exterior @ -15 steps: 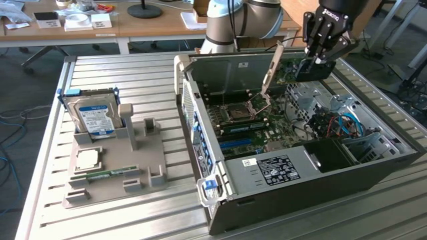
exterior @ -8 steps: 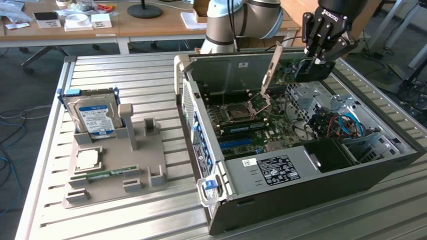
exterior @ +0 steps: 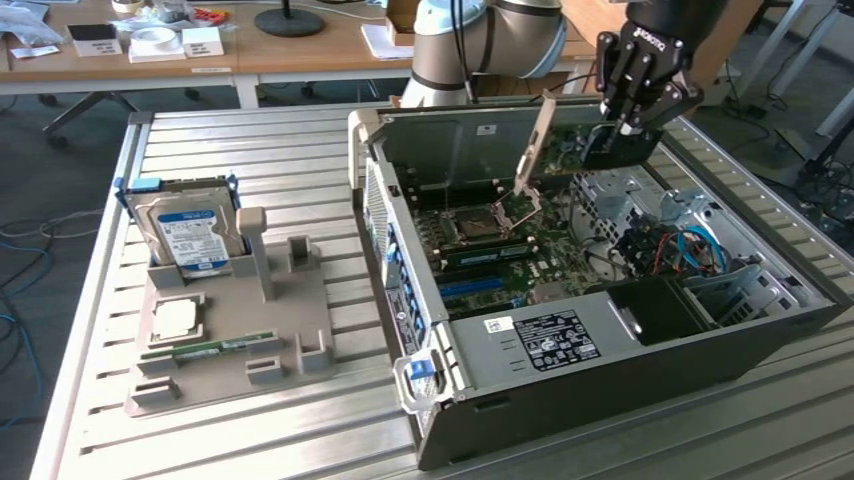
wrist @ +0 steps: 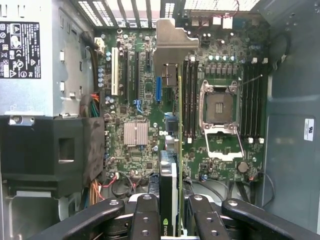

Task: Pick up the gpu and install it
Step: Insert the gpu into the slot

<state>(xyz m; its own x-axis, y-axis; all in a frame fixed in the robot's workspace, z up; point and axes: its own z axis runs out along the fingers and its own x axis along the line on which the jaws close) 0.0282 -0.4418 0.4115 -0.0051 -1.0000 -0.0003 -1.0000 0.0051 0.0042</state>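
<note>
Exterior view: the gripper [exterior: 627, 122] was clamped on the gpu [exterior: 607, 152], 1 finger on each face, holding it on edge over the open computer case [exterior: 574, 400]. The card's pale bracket [exterior: 537, 145] slanted down toward the motherboard [exterior: 514, 255]. The card looked clear of the board and was not seated in any slot. On the exterior view's left, 1 hard drive [exterior: 187, 232] stood in the parts holder [exterior: 287, 330], well apart from the case.

Wrist view: the gripper [wrist: 172, 222] pinched the gpu [wrist: 169, 182], seen edge-on, with the bracket [wrist: 172, 42] at the far end. The card hung over the board between the heatsink [wrist: 135, 134] and the CPU socket [wrist: 220, 107], beside the blue slot [wrist: 158, 89].

Judged step: pickup done, install underway, card being positioned. Seating calls for the card's edge lined up parallel over its slot, bracket at the case's rear openings, then a straight push.
</note>
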